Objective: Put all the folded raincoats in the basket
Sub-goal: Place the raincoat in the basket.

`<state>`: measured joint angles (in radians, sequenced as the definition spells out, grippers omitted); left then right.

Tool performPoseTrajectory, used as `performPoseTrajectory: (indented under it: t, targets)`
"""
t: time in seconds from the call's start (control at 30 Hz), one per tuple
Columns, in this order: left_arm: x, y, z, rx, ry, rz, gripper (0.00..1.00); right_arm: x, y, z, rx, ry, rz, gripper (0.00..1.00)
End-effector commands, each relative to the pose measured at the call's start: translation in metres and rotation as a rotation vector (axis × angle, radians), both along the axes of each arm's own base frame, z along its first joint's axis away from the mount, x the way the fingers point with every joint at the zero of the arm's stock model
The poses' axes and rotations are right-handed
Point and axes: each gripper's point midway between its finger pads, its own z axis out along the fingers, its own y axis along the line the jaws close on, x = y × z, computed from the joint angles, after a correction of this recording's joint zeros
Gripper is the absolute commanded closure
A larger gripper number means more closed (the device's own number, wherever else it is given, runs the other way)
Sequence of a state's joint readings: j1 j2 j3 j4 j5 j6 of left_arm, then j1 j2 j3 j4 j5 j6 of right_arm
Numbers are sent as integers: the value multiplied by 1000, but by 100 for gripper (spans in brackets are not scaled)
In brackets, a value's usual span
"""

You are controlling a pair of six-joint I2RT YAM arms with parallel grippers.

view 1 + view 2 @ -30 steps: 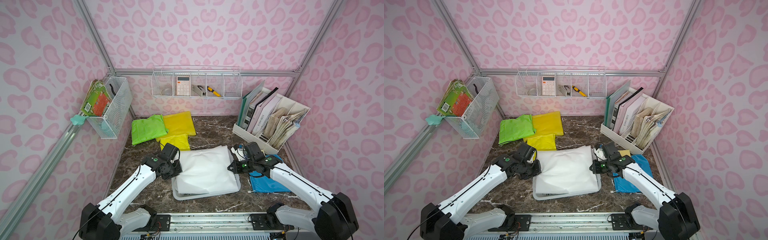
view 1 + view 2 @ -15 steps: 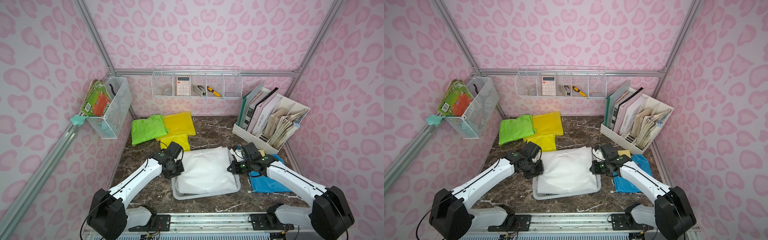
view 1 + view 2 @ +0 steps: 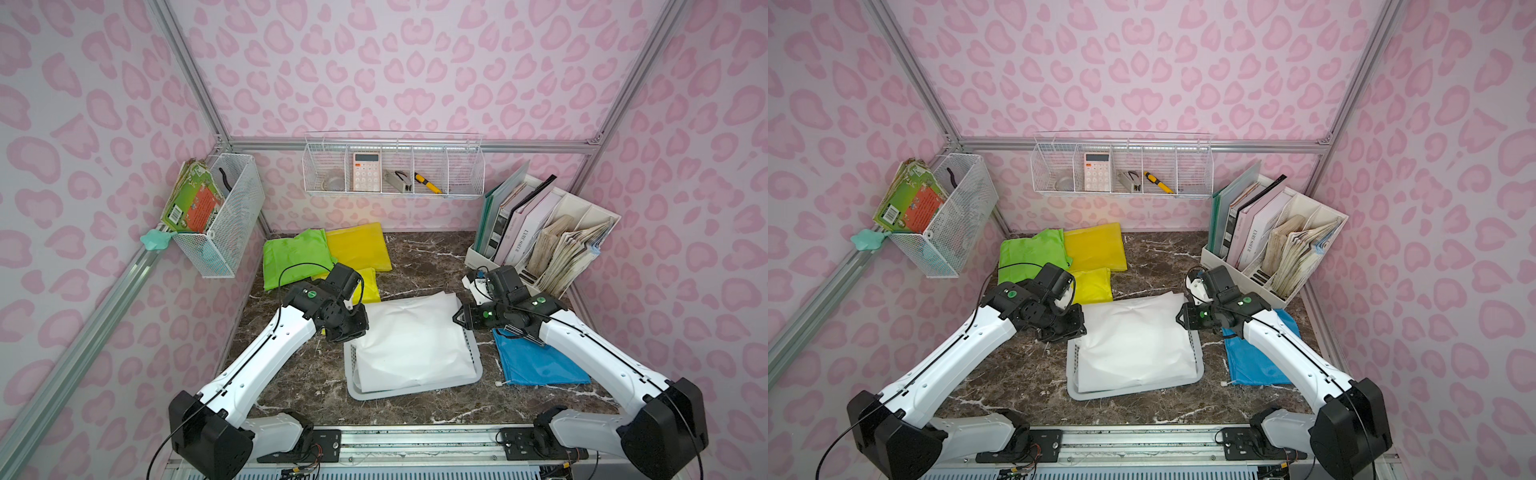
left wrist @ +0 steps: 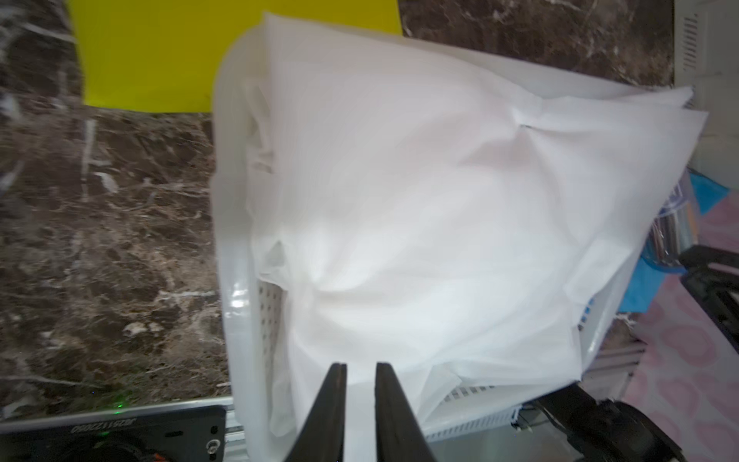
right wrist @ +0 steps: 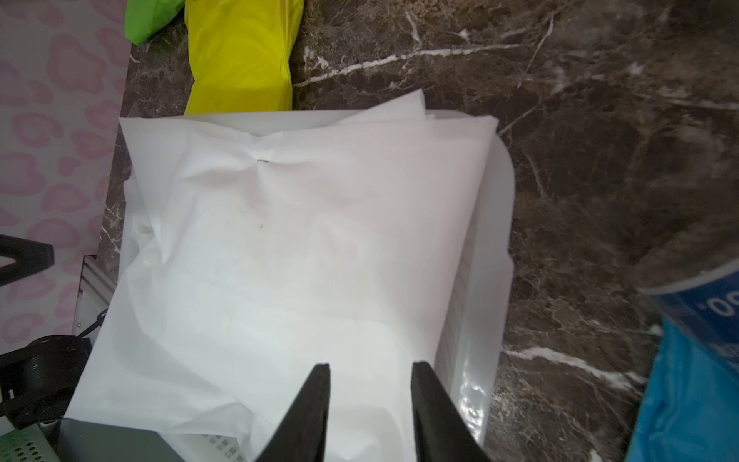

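Draping the low white perforated plastic basket [image 3: 415, 392], the folded white raincoat [image 3: 411, 336] looks light and slippery, so pinch an edge; left tool [image 4: 360, 370] slightly open, right tool [image 5: 370, 370] parted.

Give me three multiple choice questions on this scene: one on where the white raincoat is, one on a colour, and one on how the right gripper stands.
1. Where does the white raincoat lie?
A) in the wall rack
B) in the basket
C) on the bare table

2. What colour is the flat raincoat at the basket's right?
A) red
B) black
C) blue

3. How do the right gripper's jaws stand?
A) apart
B) pressed shut
C) clamped on the basket's rim

Answers:
1 B: it fills the basket, with its far edge over the rim.
2 C: it is plain blue in both top views.
3 A: the right wrist view shows a clear gap between them.
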<state>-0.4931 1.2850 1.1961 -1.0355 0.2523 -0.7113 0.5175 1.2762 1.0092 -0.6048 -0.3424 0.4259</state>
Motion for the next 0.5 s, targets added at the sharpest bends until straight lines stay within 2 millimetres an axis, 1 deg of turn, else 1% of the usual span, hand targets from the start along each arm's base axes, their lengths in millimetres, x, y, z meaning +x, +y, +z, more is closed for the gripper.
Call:
performPoseTrajectory:
  t: [0.0,0.03,0.1,0.2,0.27,0.3,0.4,0.47]
  targets:
    - [-7,-45,2,-201,33,-123,96,-1,20,4,84,28,51,68]
    - [-10,-50,-7,-203,57,-130,100,-1,29,2,119,41,74,71]
    - [-17,-55,-24,-184,104,-142,100,1,42,-4,151,75,89,78]
    - [-30,-57,-45,-151,153,-155,100,4,62,-15,160,92,121,80]
    - [-38,-53,-57,-129,181,-147,100,8,71,-24,168,103,134,81]
    - [-42,-49,-63,-114,194,-139,100,11,73,-31,169,108,132,81]
    - [-53,-38,-80,-69,237,-112,100,23,65,-59,89,128,76,83]
    - [-61,-31,-91,-42,270,-100,100,28,56,-77,28,138,39,84]
